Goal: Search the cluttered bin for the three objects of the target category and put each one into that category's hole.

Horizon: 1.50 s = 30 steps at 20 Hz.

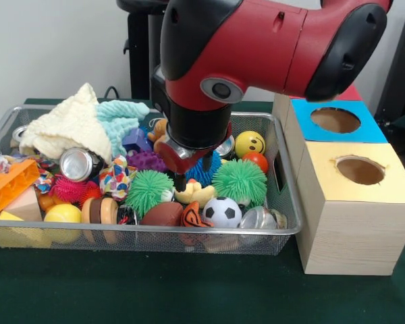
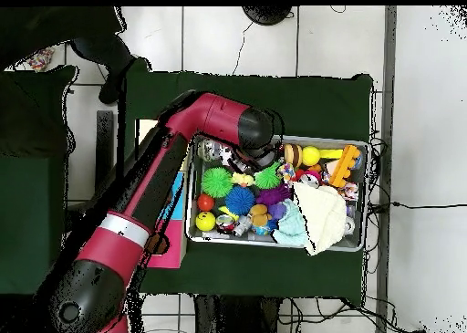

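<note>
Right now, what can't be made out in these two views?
- Gripper beyond its open tips: front view shows only those dark tips, the overhead view hides it under the arm.
- Yellow box hole: contents hidden by its rim.
- Items beneath the cream cloth: covered in both views.

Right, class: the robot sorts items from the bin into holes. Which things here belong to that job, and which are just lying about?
In the job: gripper, wire bin, its jumble such as the soccer ball and cream cloth, holed yellow box and blue box.
Lying about: floor cables, dark round object on the floor.
</note>
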Each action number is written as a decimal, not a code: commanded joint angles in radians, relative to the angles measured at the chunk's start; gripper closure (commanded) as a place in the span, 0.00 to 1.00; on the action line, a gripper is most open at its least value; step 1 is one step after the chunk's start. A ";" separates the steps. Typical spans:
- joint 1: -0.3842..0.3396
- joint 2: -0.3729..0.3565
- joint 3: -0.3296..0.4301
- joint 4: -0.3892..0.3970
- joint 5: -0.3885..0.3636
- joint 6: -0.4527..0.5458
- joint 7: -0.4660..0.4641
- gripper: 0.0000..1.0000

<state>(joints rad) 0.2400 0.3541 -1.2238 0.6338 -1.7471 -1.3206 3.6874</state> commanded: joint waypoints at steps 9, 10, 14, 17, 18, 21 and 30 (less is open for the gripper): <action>-0.049 0.067 0.072 -0.077 -0.035 -0.085 0.021 0.00; -0.049 0.077 0.072 -0.079 -0.042 -0.088 0.018 0.00; -0.049 0.113 0.056 -0.084 -0.086 -0.111 0.017 0.00; -0.047 0.118 0.060 -0.086 -0.095 -0.107 0.022 0.00; -0.047 0.121 0.061 -0.086 -0.100 -0.110 0.024 0.00; -0.046 0.136 0.059 -0.082 -0.112 -0.106 0.027 0.00; -0.040 0.145 0.066 -0.075 -0.109 -0.105 0.057 0.00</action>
<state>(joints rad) 0.2293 0.4642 -1.2241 0.6332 -1.8605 -1.3349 3.6874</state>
